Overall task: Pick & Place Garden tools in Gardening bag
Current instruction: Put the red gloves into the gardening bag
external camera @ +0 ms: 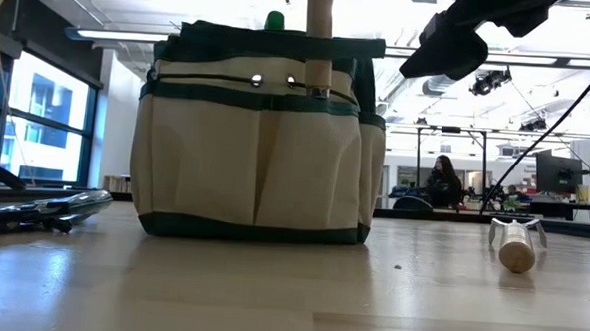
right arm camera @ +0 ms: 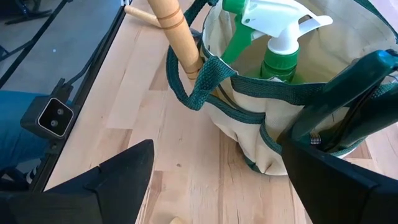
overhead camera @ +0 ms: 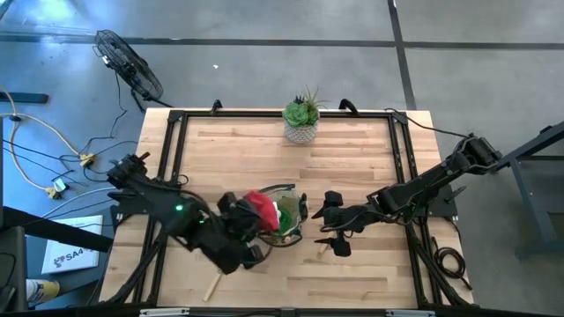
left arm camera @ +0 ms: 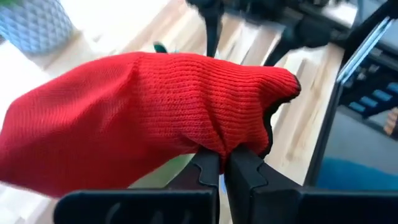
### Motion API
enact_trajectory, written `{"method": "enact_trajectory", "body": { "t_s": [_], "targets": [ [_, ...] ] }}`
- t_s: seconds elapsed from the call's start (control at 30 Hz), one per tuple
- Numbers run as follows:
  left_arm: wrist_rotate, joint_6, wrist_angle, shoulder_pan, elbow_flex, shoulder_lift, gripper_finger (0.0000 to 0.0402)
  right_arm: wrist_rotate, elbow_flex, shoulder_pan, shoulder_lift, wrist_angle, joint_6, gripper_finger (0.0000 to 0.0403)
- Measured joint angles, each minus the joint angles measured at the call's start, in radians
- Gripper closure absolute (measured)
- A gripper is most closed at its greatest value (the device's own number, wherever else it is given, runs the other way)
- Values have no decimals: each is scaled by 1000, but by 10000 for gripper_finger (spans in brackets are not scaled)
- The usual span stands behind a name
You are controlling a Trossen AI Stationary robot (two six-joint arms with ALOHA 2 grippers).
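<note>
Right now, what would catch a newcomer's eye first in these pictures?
The red glove, pinched in the left gripper just beside the gardening bag near the table's front middle. Next, the green spray bottle with its white nozzle standing inside the bag, a wooden handle sticking out of a side pocket. The right gripper hangs open on the bag's other side.

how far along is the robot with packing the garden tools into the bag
Done: the green spray bottle stands inside the gardening bag, and a wooden-handled tool sits in its outer pocket.
In hand: the left gripper is shut on the red glove, over the bag's rim. The right gripper is open beside the bag.
Left: two wooden-handled tools on the table.
</note>
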Motion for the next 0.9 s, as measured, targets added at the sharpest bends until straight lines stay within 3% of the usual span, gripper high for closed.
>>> {"method": "enact_trajectory", "body": {
  "t_s": [0.2,0.37,0.7,0.9],
  "targets": [
    [95,-19,19,48,-110,0,401,-2,0,0,0,-2,0,57],
    [115,-53,26,51,-154,0,401,-21,0,1,0,-24,11,57],
    [262,-47,201,59,-307,-1,401,-20,0,0,0,-32,4,57],
    [260,-13,232,79,-330,-1,401,-19,0,14,0,-36,4,57]
  ]
}}
